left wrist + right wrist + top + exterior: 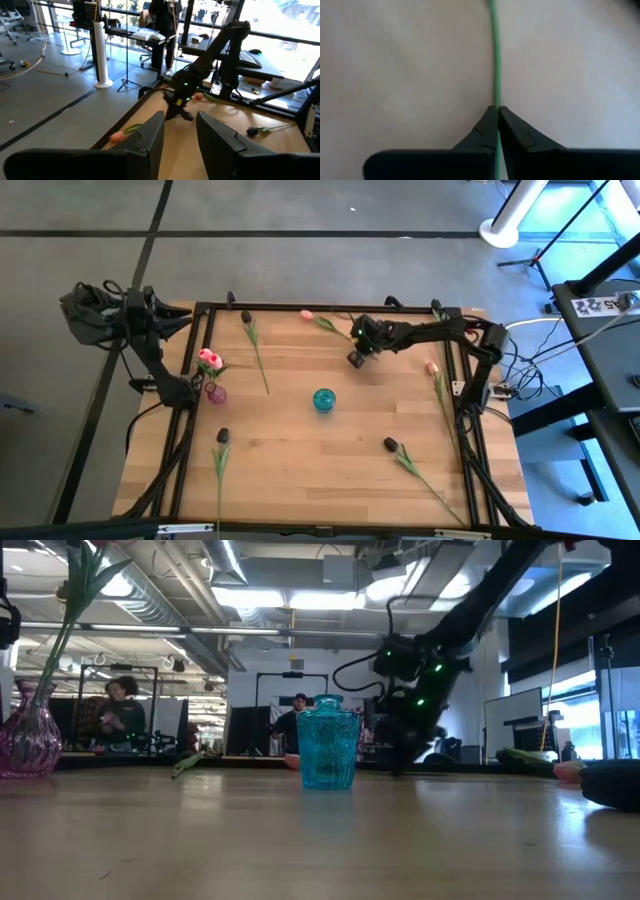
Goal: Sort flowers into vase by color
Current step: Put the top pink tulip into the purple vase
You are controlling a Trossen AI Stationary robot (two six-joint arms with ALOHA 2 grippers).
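Note:
My right gripper [355, 358] is down at the table's far middle, shut on a thin green stem [495, 60]. In the high view that stem leads from a pink tulip [306, 314] at the far edge. My left gripper [180, 117] is raised beyond the table's left edge, open with nothing between its fingers. A pink glass vase [215, 393] at the left holds pink flowers [209, 360]. A blue glass vase [323, 400] stands mid-table. Other tulips lie flat on the table: dark ones [246, 316], [222, 436], [390, 444] and a pink one [432, 367]. My right gripper pinches the green stem [495, 100] between its two fingertips. The fingers [480, 130] slant down from above. The stem runs straight on past them over the tabletop. Which point along the stem they hold, I cannot tell.
The wooden table [320, 470] has a black frame rail [200, 310] round its edges. Open wood lies between the blue vase and the near edge. Beyond the far edge the low view shows people [115, 715] and desks.

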